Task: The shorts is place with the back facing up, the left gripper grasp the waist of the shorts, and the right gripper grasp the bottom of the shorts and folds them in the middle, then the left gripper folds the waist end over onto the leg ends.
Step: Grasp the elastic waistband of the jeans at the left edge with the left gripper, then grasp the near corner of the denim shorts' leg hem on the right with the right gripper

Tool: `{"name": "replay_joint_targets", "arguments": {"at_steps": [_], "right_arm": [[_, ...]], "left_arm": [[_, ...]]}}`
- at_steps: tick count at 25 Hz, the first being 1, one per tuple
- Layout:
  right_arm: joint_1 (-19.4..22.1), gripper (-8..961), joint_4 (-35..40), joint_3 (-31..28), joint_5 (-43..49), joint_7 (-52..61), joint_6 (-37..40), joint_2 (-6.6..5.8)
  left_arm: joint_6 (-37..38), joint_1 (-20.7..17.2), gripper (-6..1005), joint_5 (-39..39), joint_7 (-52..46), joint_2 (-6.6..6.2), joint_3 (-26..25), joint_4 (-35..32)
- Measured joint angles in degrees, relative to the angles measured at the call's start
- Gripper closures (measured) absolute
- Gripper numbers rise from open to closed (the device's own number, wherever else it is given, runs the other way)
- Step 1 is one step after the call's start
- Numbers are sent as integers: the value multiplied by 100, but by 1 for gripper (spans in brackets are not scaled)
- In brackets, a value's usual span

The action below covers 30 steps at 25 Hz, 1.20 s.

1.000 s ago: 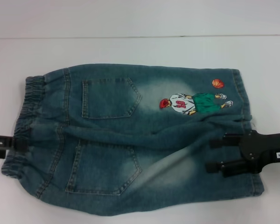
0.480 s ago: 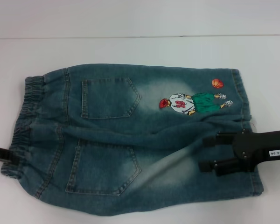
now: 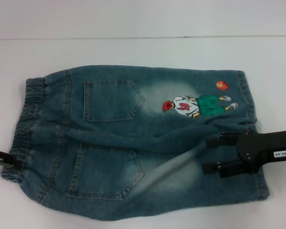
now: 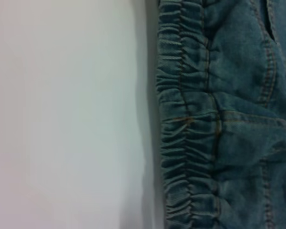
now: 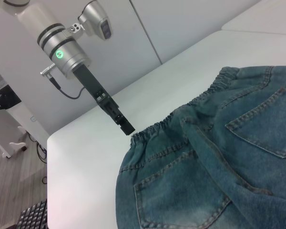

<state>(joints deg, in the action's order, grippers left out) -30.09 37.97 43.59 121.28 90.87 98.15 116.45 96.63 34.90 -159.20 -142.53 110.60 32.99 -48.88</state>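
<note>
The left gripper (image 3: 1, 157) is cut off at the head view's edge; finger spacing unreadable. The right gripper (image 3: 213, 153) covers part of the shorts' (image 3: 133, 143) near hem.

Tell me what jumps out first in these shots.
The denim shorts fill the white table, back up, with the embroidered basketball player near the hems on the robot's right. The right gripper hangs over the nearer leg, fingers spread. The left gripper sits at the waistband edge on the robot's left.
</note>
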Motion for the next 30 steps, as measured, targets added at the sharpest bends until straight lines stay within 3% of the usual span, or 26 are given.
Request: {"name": "replay_joint_targets", "arguments": {"at_steps": [28,30], "right_arm": [[4,9,-9,-5,80,0,-71,9],[4,9,-9,-13,80,0,-71,9]], "left_arm": [[-101,196,88,-40,-30,129,80,163],[-109,165,165,19,4,129,49,119]]}}
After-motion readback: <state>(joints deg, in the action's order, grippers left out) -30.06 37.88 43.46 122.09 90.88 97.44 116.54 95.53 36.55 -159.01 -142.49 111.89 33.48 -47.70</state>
